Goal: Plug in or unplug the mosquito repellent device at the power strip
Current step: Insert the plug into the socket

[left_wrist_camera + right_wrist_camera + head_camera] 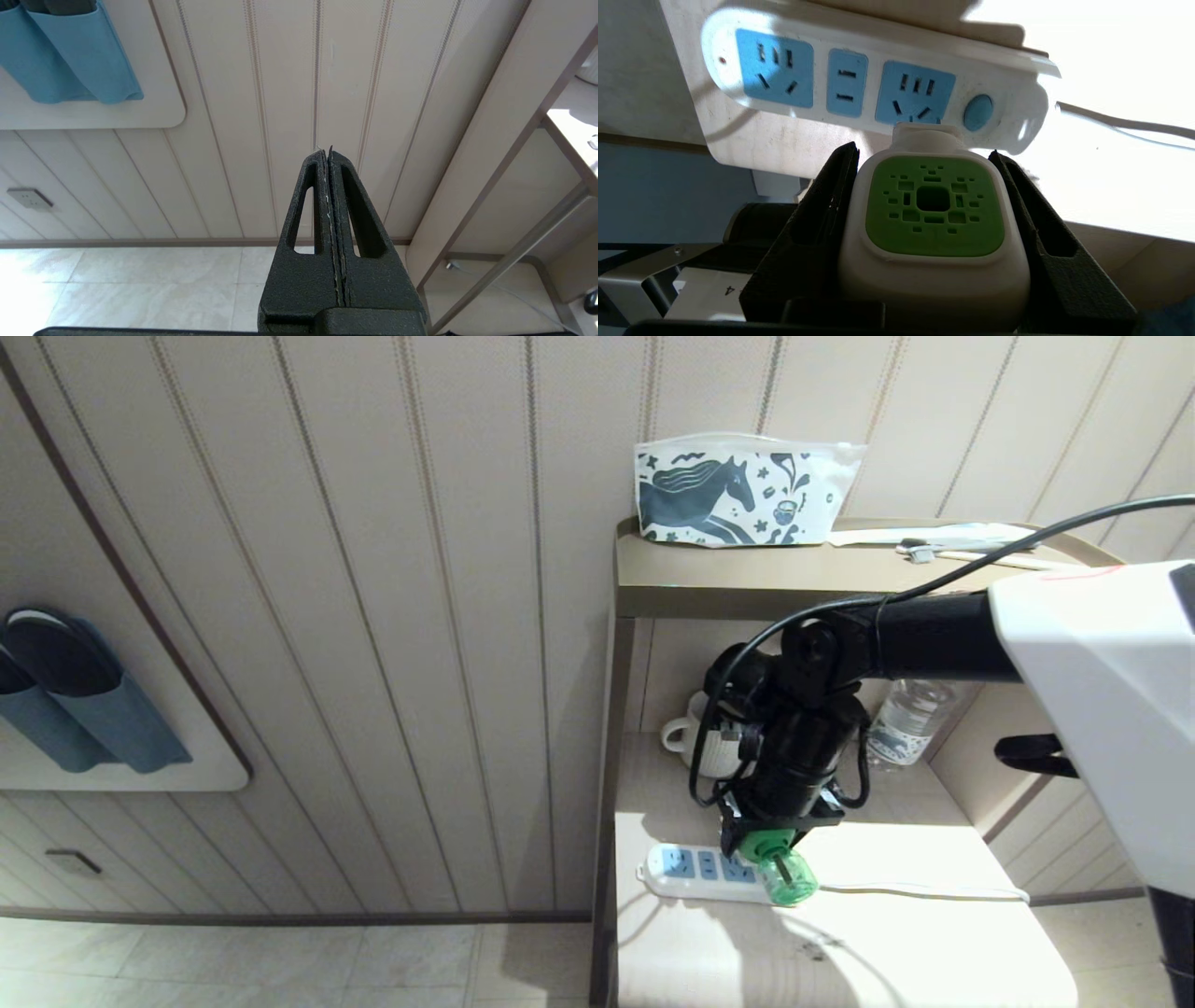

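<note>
On the sunlit lower shelf [840, 952] lies the white power strip [686, 875] [859, 74] with light-blue socket faces and a round blue button [977, 112]. My right gripper [761, 840] [923, 153] reaches down over it, shut on the mosquito repellent device [931, 219] by the two sides of its white-and-green head. The device's green bottle [789, 882] sticks out toward the front over the strip. Its white plug end [924, 133] sits right at the socket beside the button; the prongs are hidden. My left gripper [327, 151] is shut, parked off to the side facing the panelled wall.
A white mug [695, 737] and a clear water bottle [906, 719] stand at the back of the same shelf. The strip's white cord [924, 893] runs right. A horse-print pouch [738, 490] lies on the top shelf. Blue slipper pockets [65, 709] hang on the left wall.
</note>
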You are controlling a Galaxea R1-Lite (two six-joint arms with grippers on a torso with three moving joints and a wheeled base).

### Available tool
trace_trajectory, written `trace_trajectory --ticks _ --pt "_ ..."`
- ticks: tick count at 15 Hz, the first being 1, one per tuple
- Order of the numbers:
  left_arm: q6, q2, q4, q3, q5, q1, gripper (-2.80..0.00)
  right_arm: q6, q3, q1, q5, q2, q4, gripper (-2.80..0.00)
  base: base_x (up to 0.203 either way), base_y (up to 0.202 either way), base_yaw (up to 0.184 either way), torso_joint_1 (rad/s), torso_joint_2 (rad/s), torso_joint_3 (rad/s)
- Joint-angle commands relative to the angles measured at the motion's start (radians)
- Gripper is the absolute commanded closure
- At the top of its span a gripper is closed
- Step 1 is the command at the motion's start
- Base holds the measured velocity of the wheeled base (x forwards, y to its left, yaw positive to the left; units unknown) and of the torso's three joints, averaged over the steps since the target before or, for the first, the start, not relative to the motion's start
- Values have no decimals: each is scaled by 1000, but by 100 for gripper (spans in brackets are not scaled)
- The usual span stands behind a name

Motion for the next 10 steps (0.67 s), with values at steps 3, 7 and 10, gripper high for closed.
trace_trajectory --ticks 3,7,10 --pt "0 1 0 0 0 -1 0 2 0 2 1 25 -3 0 0 0 0 0 0 0" --pt "0 1 0 0 0 1 0 2 -9 2 1 38 -18 0 0 0 0 0 0 0" --pt "0 1 0 0 0 0 0 2 -24 2 1 46 -18 0 0 0 0 0 0 0"
